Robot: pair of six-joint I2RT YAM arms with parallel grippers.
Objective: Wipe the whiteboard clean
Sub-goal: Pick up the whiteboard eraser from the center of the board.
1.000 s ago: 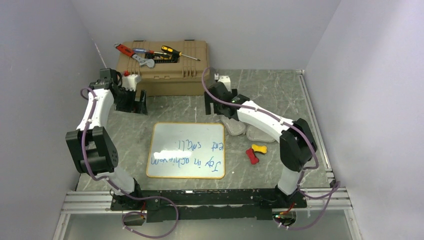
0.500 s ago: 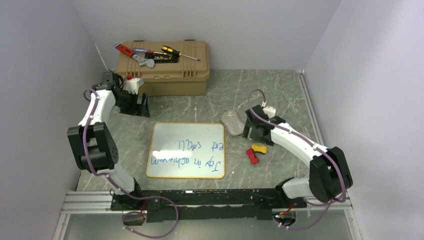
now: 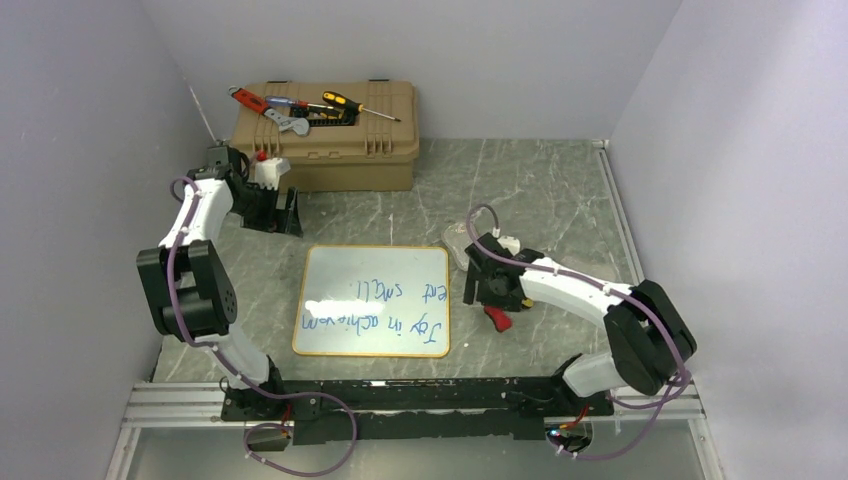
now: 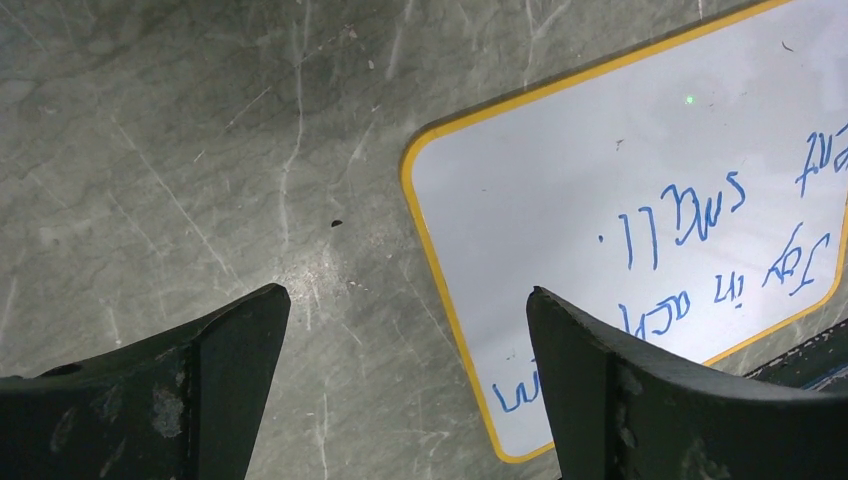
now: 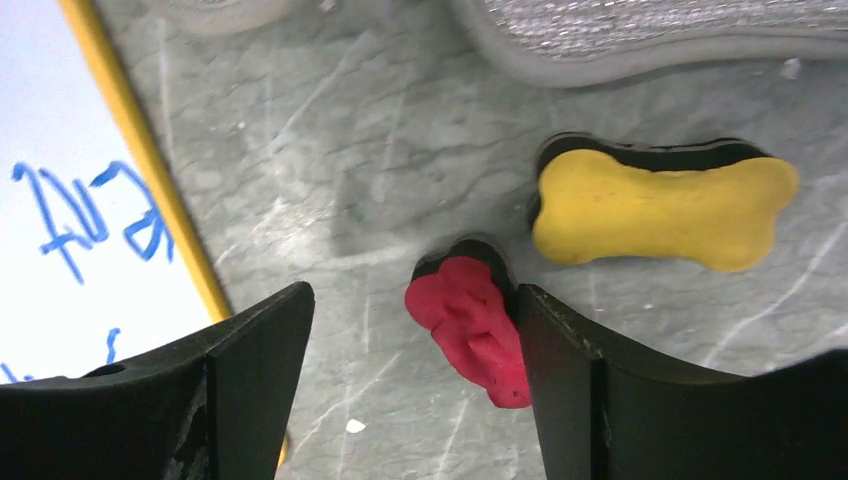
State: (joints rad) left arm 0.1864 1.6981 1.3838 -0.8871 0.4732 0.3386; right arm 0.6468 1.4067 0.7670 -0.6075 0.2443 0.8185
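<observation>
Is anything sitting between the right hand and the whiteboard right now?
Nothing visible does. Only bare table lies between the right hand and the whiteboard. The red eraser sits under the open hand, between its jaws.

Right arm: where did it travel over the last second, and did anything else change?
The right arm swung from beside the toolbox back toward the near edge. The right gripper now hangs over the red bone-shaped eraser, jaws open either side of it, nothing held. The whiteboard, its blue writing and the open left gripper stayed about as they were.
</observation>
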